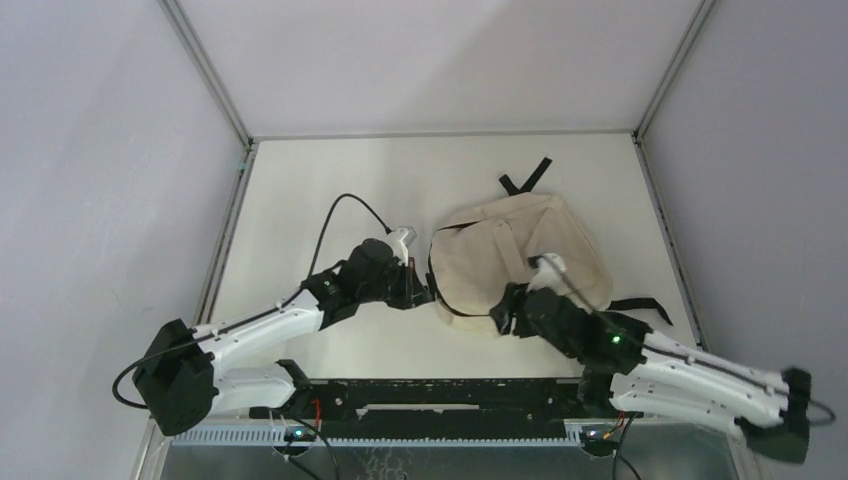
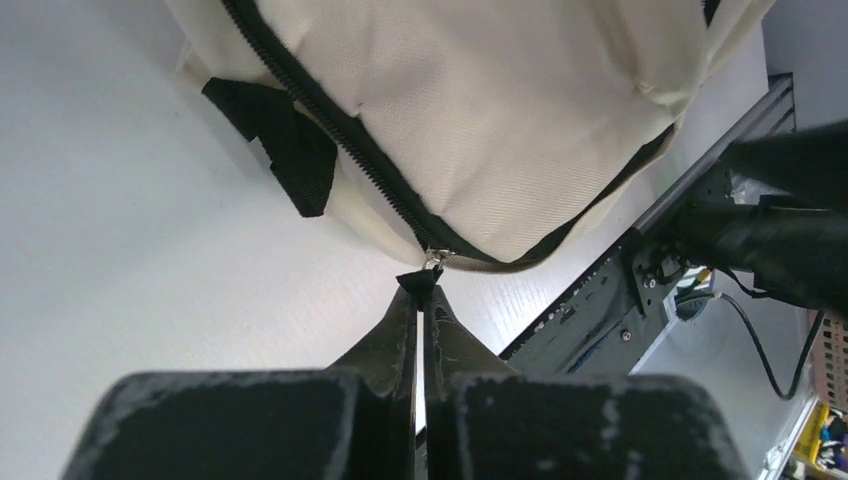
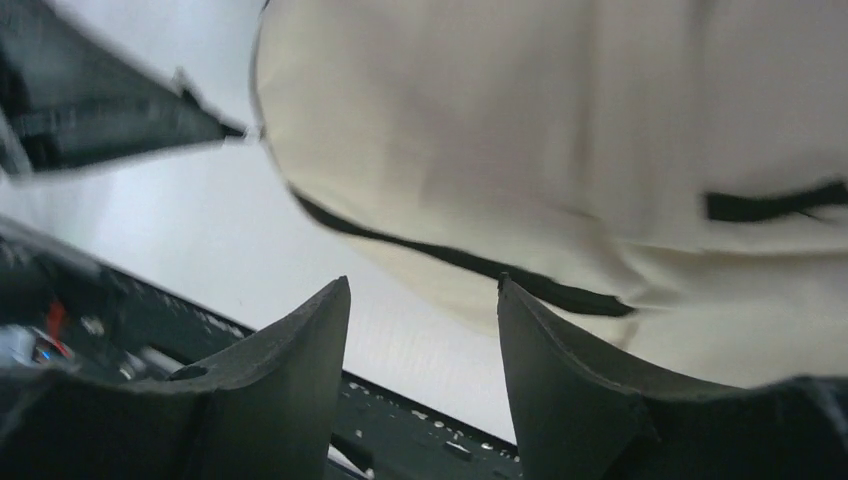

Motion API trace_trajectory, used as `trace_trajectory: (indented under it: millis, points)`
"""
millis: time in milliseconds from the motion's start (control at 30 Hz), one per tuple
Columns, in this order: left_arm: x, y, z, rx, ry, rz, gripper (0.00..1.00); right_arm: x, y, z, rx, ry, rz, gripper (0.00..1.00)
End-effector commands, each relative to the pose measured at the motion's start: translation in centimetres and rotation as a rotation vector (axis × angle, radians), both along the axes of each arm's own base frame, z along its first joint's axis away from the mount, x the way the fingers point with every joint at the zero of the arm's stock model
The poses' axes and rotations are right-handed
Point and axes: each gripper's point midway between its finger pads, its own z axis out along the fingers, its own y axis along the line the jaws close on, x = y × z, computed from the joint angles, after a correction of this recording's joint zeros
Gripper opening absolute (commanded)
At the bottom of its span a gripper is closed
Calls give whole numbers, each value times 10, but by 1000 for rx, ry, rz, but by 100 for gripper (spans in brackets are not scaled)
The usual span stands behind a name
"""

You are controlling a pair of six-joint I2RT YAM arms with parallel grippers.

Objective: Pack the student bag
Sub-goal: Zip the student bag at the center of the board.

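The student bag (image 1: pixel 520 255) lies flat on the table (image 1: pixel 330 190), right of centre in the top view, and its contents are hidden. At the bag's lower-left corner the left gripper (image 2: pixel 420 285) is clenched on the zipper pull (image 2: pixel 430 263). The right gripper (image 3: pixel 422 283), fingers spread and grasping nothing, sits at the bag's lower edge, just beside the fabric.

Robot lab cell, white table (image 1: pixel 330 180), bare grey walls (image 1: pixel 90 150), metal corner posts (image 1: pixel 205 70), black mounting rail (image 1: pixel 450 392)
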Motion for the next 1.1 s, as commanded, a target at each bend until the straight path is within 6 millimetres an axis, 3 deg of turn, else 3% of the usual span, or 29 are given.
trace_trajectory:
  millis: [0, 100, 233, 433, 500, 567, 700, 767, 900, 1067]
  points:
    - [6, -11, 44, -50, -65, -50, 0, 11, 44, 33, -162, -337, 166, 64]
    - [5, -17, 45, -70, -40, -78, 0, 5, 81, 39, -338, -540, 315, 68]
    - [3, -23, 43, -96, 5, -101, 0, 8, 116, 26, -467, -613, 409, 71]
    - [1, -20, 49, -126, 6, -102, 0, 26, 133, 7, -532, -635, 391, 67]
    - [2, -18, 51, -134, 3, -97, 0, 27, 134, 0, -565, -631, 414, 59]
    - [3, -17, 53, -142, 4, -94, 0, 29, 128, -8, -607, -617, 403, 46]
    - [8, -13, 58, -155, -3, -79, 0, 25, 104, -27, -714, -551, 418, 1]
    - [13, -12, 58, -155, 0, -65, 0, 14, 94, -33, -732, -515, 446, 0]
    - [31, -14, 61, -166, 8, -47, 0, -15, 94, -20, -676, -545, 511, 0]
    - [68, -16, 66, -174, 8, -6, 0, -34, 81, -12, -540, -472, 482, 0]
